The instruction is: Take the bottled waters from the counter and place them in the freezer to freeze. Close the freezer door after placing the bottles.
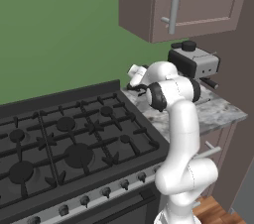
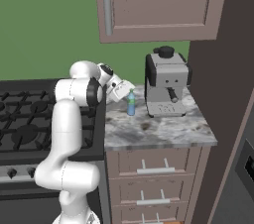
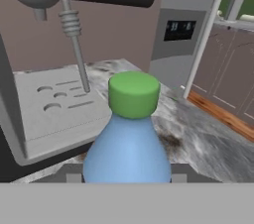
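A teal-tinted bottled water (image 2: 131, 104) with a green cap (image 3: 134, 94) stands upright on the marbled counter (image 2: 163, 131), just left of the coffee machine. My gripper (image 2: 124, 92) reaches it from the stove side, open, with the bottle's body (image 3: 126, 153) between the fingertips (image 3: 73, 177). From the left base camera, my own arm mostly hides the gripper (image 1: 136, 73). The white bottle with the blue cap is out of view. Past the counter's end stands the grey freezer door (image 3: 181, 0) with its dark dispenser inset (image 3: 178, 29) and long silver handle (image 3: 204, 44).
The black-and-silver coffee machine (image 2: 166, 84) stands right beside the bottle, its steam wand (image 3: 77, 44) hanging close. A black gas stove (image 1: 69, 139) lies to the left. A brown wall cabinet (image 2: 158, 2) hangs overhead, and a brown side panel (image 2: 223, 69) rises past the counter.
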Robot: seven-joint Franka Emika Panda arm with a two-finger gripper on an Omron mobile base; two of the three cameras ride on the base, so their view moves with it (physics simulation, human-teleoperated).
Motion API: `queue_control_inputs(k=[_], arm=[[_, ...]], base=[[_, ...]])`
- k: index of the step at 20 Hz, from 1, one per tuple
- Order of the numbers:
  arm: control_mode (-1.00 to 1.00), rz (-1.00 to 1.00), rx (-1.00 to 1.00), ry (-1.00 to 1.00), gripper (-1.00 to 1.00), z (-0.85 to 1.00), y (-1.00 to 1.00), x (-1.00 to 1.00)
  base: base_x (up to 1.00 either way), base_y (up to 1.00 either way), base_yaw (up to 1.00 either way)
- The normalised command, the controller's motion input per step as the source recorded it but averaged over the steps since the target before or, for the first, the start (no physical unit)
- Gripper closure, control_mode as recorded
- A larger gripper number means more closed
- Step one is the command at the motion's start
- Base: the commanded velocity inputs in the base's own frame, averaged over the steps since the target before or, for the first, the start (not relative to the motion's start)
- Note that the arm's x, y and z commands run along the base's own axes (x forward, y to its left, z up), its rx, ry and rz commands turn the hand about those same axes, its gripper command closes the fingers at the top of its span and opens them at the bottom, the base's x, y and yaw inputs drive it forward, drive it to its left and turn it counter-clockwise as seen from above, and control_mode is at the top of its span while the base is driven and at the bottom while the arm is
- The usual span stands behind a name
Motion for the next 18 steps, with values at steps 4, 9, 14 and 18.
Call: queue_control_inputs(k=[4,9,14,18], arm=[[-1.0,0.12,0.0,-0.13,1.0,0.33,-0.04,-0.78],[-1.0,0.35,0.08,-0.15,1.0,0.46,-0.53,-0.74],[-1.0,0.42,-0.03,-0.09,1.0,0.5,-0.23,-0.83],[-1.0,0.45,0.0,-0.03,1.0,0.8,-0.02,-0.79]], base=[[0.0,0.0,0.0],[0.0,0.0,0.0],[0.0,0.0,0.0],[0.0,0.0,0.0]])
